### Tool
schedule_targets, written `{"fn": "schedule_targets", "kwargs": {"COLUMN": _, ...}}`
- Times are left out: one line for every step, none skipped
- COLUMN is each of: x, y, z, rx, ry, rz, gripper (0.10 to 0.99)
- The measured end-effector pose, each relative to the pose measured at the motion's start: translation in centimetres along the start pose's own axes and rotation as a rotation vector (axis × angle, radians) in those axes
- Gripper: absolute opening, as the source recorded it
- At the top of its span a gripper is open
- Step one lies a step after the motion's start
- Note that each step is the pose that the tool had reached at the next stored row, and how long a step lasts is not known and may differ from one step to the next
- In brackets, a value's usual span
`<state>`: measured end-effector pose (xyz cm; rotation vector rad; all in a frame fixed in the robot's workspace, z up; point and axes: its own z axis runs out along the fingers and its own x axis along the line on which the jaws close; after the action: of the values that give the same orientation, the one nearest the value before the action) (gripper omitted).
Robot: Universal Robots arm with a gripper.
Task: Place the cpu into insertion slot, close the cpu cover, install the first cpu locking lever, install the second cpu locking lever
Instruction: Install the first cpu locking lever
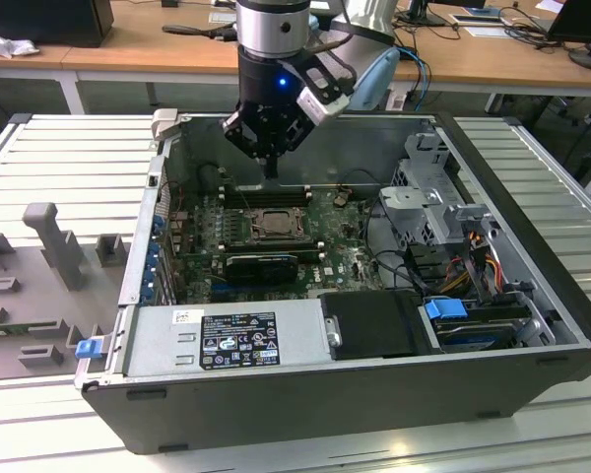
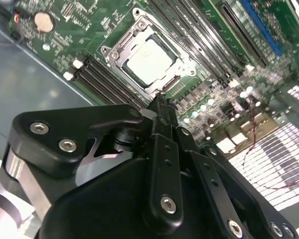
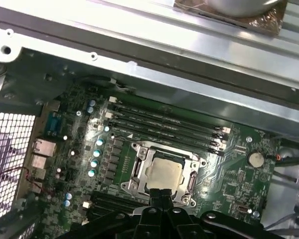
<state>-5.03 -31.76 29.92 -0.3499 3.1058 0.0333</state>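
In the exterior view the arm comes straight down into the open computer case (image 1: 532, 296). Its gripper (image 1: 269, 168) points down, poised over the board just past the insertion slot (image 1: 244, 227). In the second wrist view the black fingers (image 2: 159, 149) are pressed together, clasping nothing, their tip beside the cpu cover (image 2: 123, 44), which lies framing the cpu (image 2: 149, 62). In the first wrist view the cpu sits in the slot.

Wooden desks (image 1: 148, 44) at back w/ monitors (image 1: 583, 20) — grey slatted bench (image 1: 59, 158) below.
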Motion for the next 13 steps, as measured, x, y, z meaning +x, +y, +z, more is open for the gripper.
{"fn": "schedule_targets", "kwargs": {"x": 0.00, "y": 0.00, "z": 0.03, "rx": 0.000, "ry": -0.0004, "rz": 0.020, "gripper": 0.106}}
{"fn": "schedule_targets", "kwargs": {"x": 0.00, "y": 0.00, "z": 0.06, "rx": 0.001, "ry": -0.0007, "rz": 0.039, "gripper": 0.106}}
{"fn": "schedule_targets", "kwargs": {"x": 0.00, "y": 0.00, "z": 0.10, "rx": 0.001, "ry": -0.0012, "rz": 0.059, "gripper": 0.106}}
{"fn": "schedule_targets", "kwargs": {"x": 0.00, "y": 0.00, "z": 0.13, "rx": 0.001, "ry": -0.0015, "rz": 0.074, "gripper": 0.106}}
{"fn": "schedule_targets", "kwargs": {"x": 0.00, "y": 0.00, "z": 0.18, "rx": 0.002, "ry": -0.0018, "rz": 0.096, "gripper": 0.106}}
{"fn": "schedule_targets", "kwargs": {"x": 0.01, "y": 0.00, "z": 0.22, "rx": 0.002, "ry": -0.0022, "rz": 0.113, "gripper": 0.106}}
{"fn": "schedule_targets", "kwargs": {"x": 0.01, "y": -0.01, "z": 0.26, "rx": 0.002, "ry": -0.0025, "rz": 0.129, "gripper": 0.106}}
{"fn": "schedule_targets", "kwargs": {"x": 0.01, "y": -0.01, "z": 0.36, "rx": 0.003, "ry": -0.0031, "rz": 0.156, "gripper": 0.106}}
{"fn": "schedule_targets", "kwargs": {"x": 0.01, "y": -0.01, "z": 0.47, "rx": 0.003, "ry": -0.0035, "rz": 0.178, "gripper": 0.106}}
{"fn": "schedule_targets", "kwargs": {"x": 0.01, "y": -0.01, "z": 0.56, "rx": 0.004, "ry": -0.0040, "rz": 0.206, "gripper": 0.106}}
{"fn": "schedule_targets", "kwargs": {"x": 0.01, "y": -0.01, "z": 0.67, "rx": 0.004, "ry": -0.0047, "rz": 0.243, "gripper": 0.106}}
{"fn": "schedule_targets", "kwargs": {"x": 0.02, "y": -0.02, "z": 0.88, "rx": 0.006, "ry": -0.0060, "rz": 0.315, "gripper": 0.106}}
{"fn": "schedule_targets", "kwargs": {"x": 0.67, "y": 0.13, "z": 0.94, "rx": 0.000, "ry": -0.0069, "rz": 0.336, "gripper": 0.106}}
